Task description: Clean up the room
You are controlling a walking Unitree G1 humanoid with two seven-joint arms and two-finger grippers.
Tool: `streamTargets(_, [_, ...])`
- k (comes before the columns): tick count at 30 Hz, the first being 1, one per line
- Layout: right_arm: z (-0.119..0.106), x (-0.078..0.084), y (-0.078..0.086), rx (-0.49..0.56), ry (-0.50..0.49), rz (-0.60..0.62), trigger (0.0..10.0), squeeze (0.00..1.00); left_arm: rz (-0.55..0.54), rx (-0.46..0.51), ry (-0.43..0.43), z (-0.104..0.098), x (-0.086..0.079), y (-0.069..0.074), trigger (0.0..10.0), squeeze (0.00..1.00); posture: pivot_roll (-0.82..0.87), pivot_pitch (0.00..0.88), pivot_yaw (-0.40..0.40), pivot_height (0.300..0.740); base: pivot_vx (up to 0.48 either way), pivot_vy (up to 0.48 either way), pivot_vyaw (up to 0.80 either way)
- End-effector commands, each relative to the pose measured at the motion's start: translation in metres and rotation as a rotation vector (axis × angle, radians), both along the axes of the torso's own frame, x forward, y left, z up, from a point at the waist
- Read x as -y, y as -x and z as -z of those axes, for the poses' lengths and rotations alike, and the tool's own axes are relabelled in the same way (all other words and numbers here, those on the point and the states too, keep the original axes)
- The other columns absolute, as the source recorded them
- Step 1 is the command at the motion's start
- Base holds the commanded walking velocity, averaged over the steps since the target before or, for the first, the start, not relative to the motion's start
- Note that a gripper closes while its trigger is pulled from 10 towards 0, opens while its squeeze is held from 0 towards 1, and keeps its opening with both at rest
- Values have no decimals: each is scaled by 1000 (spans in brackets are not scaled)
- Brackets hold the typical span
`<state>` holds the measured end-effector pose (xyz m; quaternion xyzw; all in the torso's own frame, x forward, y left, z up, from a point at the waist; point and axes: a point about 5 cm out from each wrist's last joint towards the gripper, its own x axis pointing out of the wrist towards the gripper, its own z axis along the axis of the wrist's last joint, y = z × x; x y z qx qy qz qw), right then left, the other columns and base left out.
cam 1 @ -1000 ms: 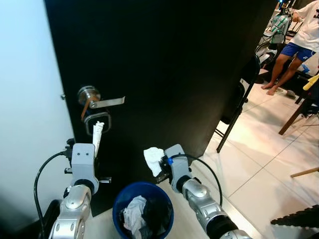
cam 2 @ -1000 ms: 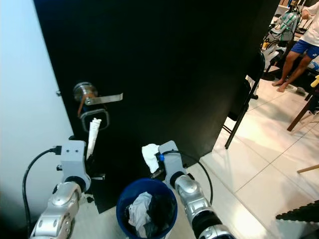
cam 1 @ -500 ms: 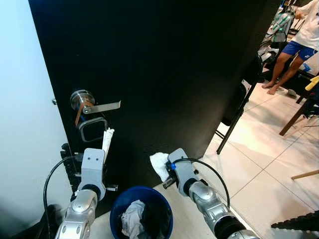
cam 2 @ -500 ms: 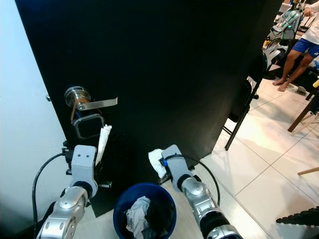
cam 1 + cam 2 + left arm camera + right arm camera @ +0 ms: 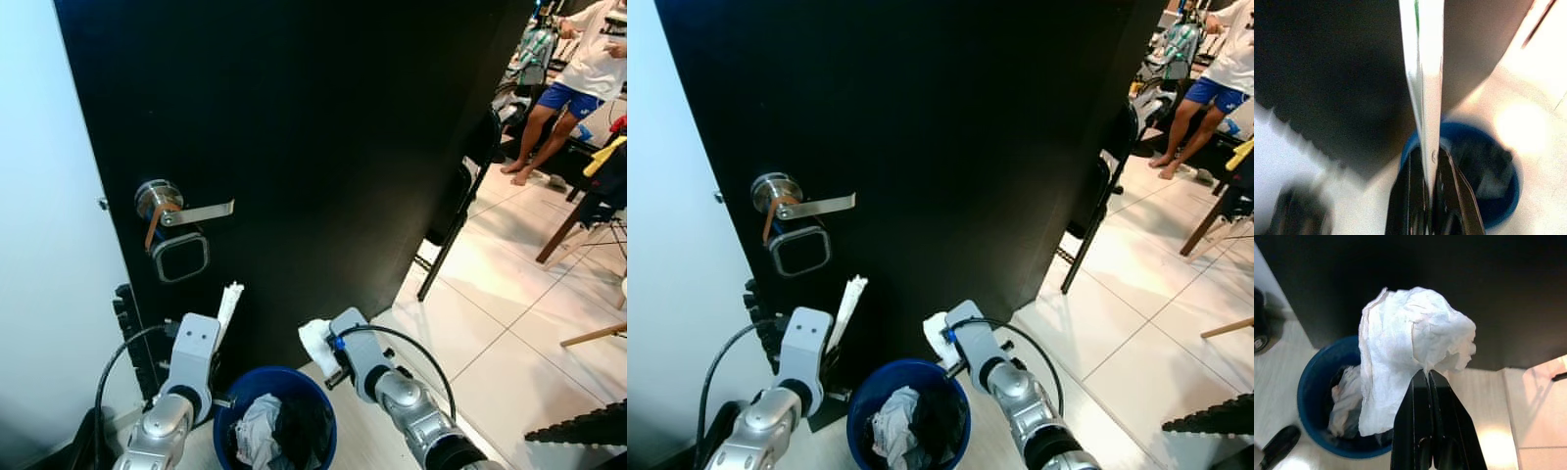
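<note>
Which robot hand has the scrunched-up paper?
The right gripper pinches the crumpled white tissue. The left gripper grips a long, flat white wrapper.

Both silver arms reach forward and slightly inward, wrists raised. The left gripper [image 5: 206, 353] points ahead and slightly down, its black fingers [image 5: 1411, 196] pressed together on a thin white strip that extends beyond their tips. The right gripper [image 5: 323, 345] angles toward the left one, fingers [image 5: 1425, 421] closed tight, a white wad bunched at their tips.

bin [image 5: 279, 384]: blue | tissue [image 5: 1405, 352]: white | door [image 5: 323, 127]: black | floor tiles [image 5: 490, 294]: white
</note>
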<state>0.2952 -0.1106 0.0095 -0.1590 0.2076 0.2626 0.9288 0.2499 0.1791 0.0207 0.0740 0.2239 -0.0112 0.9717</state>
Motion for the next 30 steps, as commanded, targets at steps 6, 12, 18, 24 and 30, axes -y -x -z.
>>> streamTargets(6, [8,3,7,-36,21,-10,10000,0,-54,-32,-5,9,-4,6,10000,0,105,2,-165,740,0,0,0])
streamTargets(12, [15,3,13,-82,20,-40,10000,0,-54,-62,-12,18,-4,13,10000,0,102,11,-196,740,0,0,0])
streamTargets(18, [11,-3,6,-119,-73,29,10000,0,6,-25,-51,12,-3,6,10000,0,114,16,-205,730,0,0,0])
streamTargets(24, [7,-5,2,-125,-149,72,10000,0,3,3,-48,7,-3,2,10000,0,119,24,-200,715,0,0,0])
streamTargets(30, [10,-10,6,-143,-158,50,10000,0,62,-5,-102,6,-4,-1,10000,0,126,41,-189,691,0,0,0])
